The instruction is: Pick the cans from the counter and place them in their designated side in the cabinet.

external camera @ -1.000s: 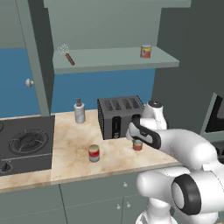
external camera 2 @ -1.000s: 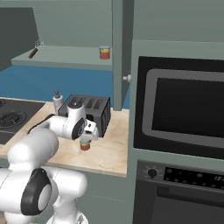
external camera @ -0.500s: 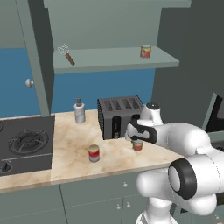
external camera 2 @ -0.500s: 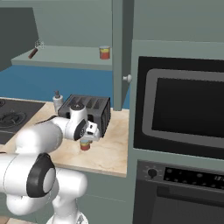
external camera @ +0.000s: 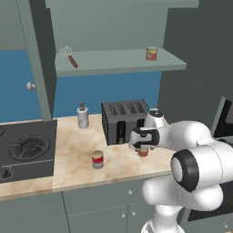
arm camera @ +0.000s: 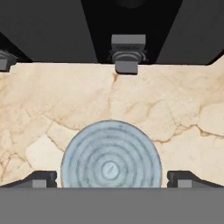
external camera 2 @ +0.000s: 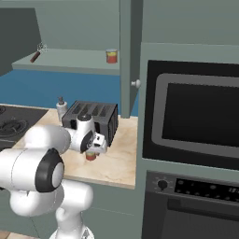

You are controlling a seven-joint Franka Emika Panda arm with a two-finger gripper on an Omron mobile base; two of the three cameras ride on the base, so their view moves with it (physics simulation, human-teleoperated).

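Observation:
An orange-red can (external camera: 143, 153) with a bluish-grey top (arm camera: 110, 155) stands on the beige counter (external camera: 77, 148) just in front of the toaster. My gripper (external camera: 142, 146) hangs right over it and is open. In the hand view one fingertip (arm camera: 41, 178) is left of the can and the other (arm camera: 183, 178) right of it, both apart from it. A red can with a pale band (external camera: 97, 159) stands further left on the counter. Another red can (external camera: 151, 53) sits on the cabinet shelf (external camera: 118, 63), and it is also in the right base view (external camera 2: 111, 56).
A black toaster (external camera: 125, 120) stands close behind the gripper, its lever (arm camera: 127, 54) facing the hand. A pale pump bottle (external camera: 82, 116) is at the counter's back, with the black stove (external camera: 25, 148) to the left. A whisk (external camera: 70, 57) lies on the shelf. The oven column (external camera 2: 196, 121) closes off the right.
The hand has come down a little over the orange-red can and the elbow has swung. The gripper has stayed open and the cans have not moved.

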